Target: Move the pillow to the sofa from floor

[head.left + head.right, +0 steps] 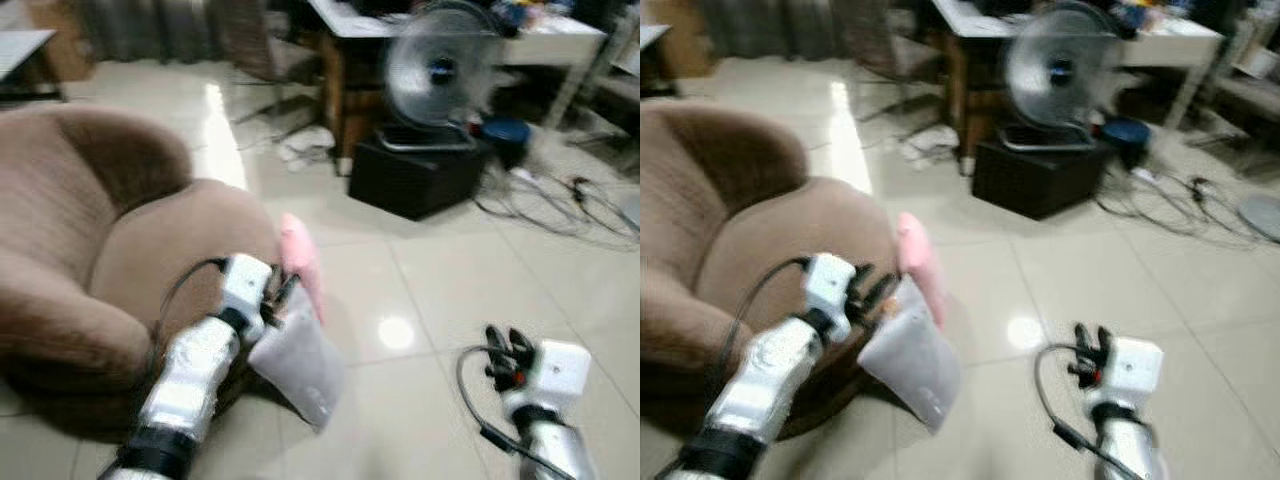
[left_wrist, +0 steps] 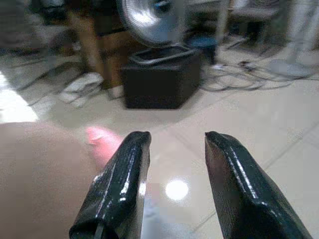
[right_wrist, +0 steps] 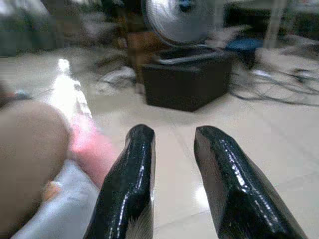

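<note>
While the head camera is blurred, the left eye view places the left gripper point(image 1: 283, 293) at lower centre, just beside the sofa's point(image 1: 90, 240) front edge and at the top of the pillow point(image 1: 298, 365), a grey and pink cushion that seems to lean against the sofa; whether it rests on the floor point(image 1: 440, 290) I cannot tell. The right gripper point(image 1: 505, 350) hangs low at lower right over bare tile. In the left wrist view the jaws stand apart with nothing between them, the pink end lower left. In the right wrist view the jaws are likewise parted and empty. Open floor lies to the right; the fan point(image 1: 435, 70) and cables point(image 1: 560, 200) sit well apart at upper right.
</note>
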### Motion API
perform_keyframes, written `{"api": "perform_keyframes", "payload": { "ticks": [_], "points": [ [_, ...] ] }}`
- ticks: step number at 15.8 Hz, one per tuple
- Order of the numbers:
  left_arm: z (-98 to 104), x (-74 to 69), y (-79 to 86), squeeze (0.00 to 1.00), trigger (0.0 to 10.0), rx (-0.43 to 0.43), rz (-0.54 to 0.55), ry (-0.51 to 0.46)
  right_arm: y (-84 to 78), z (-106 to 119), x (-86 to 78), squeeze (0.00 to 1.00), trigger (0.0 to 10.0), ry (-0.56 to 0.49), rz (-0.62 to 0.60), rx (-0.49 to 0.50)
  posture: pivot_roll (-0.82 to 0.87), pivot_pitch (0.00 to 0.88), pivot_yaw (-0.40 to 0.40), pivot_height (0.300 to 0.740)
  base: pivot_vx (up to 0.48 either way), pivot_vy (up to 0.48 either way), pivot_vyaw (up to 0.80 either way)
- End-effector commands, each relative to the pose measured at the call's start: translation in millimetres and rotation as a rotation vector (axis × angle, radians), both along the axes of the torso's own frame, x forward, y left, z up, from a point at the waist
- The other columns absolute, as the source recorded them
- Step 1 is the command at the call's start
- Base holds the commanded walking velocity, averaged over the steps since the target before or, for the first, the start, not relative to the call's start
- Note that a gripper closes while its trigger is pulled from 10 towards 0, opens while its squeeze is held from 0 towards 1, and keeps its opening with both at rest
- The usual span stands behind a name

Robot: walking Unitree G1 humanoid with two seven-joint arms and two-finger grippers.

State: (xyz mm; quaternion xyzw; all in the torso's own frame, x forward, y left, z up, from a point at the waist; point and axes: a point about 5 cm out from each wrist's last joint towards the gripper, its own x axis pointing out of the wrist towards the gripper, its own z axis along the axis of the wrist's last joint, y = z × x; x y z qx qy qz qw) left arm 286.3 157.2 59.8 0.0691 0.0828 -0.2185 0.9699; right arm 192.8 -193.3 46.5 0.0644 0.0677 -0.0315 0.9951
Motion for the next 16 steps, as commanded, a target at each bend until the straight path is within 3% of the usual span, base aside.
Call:
{"api": "perform_keyframes", "payload": {
  "ticks": [1,11,16],
  "points": [
    [5.1,3.9,-9.6,0.0,10.0,-0.009,-0.017,-0.025,-9.5,-0.8,-3.9,0.0,10.0,0.018,-0.019,-0.033,0.02,0.0,-0.04,0.74,0.311,0.0,-0.54],
    [3.1,6.8,-9.7,0.0,10.0,-0.008,-0.005,-0.026,-14.5,2.1,-3.4,0.0,10.0,0.015,-0.006,-0.059,0.01,0.0,-0.044,0.74,0.291,0.0,-0.05],
    [0.9,4.1,-3.2,0.0,10.0,-0.003,0.037,-0.027,-8.2,3.7,5.6,0.0,10.0,0.01,0.042,-0.056,0.02,0.0,-0.059,0.735,0.215,0.0,0.0]
  ]
}}
